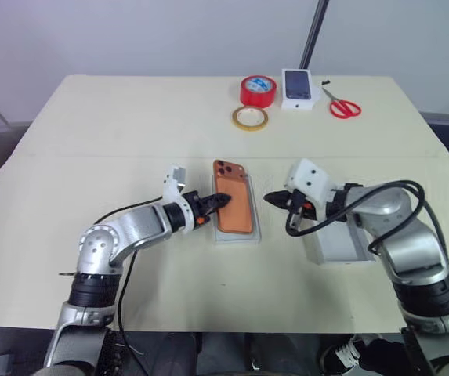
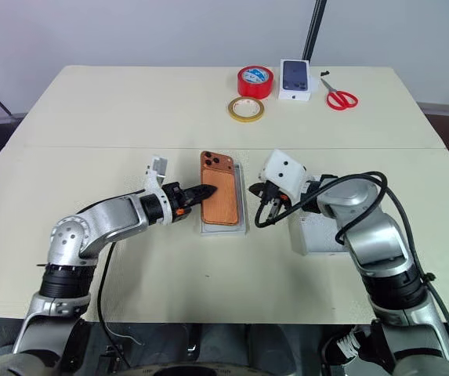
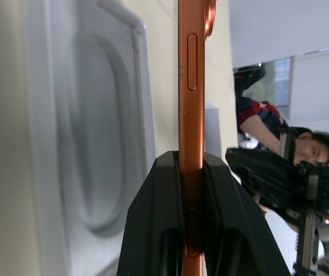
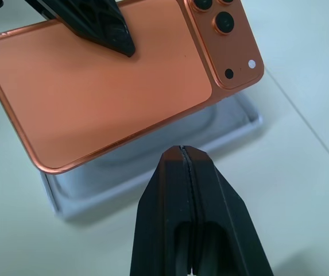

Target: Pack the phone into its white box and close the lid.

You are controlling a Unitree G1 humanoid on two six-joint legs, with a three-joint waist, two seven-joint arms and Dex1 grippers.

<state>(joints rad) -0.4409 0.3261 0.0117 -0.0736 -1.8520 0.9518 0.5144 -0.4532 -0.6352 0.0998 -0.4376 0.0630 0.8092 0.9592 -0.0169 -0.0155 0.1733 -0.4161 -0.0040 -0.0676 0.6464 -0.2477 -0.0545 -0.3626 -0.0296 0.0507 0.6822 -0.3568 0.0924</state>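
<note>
The orange phone point(image 1: 237, 210) hangs back side up just above its white box point(image 1: 237, 237), whose moulded insert with an oval recess point(image 3: 95, 144) faces it. My left gripper point(image 1: 222, 201) is shut on the phone's left long edge, one black finger point(image 4: 104, 26) lying on the phone's back. To the right of the phone, my right gripper point(image 1: 269, 199) is shut on nothing and points at the phone's right edge without touching it. A white rectangular cardboard piece, the lid as far as I can tell point(image 1: 340, 244), lies under my right forearm.
At the table's far edge stand a red tape roll point(image 1: 258, 90), a yellow tape ring point(image 1: 250, 118), a smaller white box with a dark phone picture point(image 1: 300, 88) and red scissors point(image 1: 344, 106). A person point(image 3: 302, 149) is on my side of the table.
</note>
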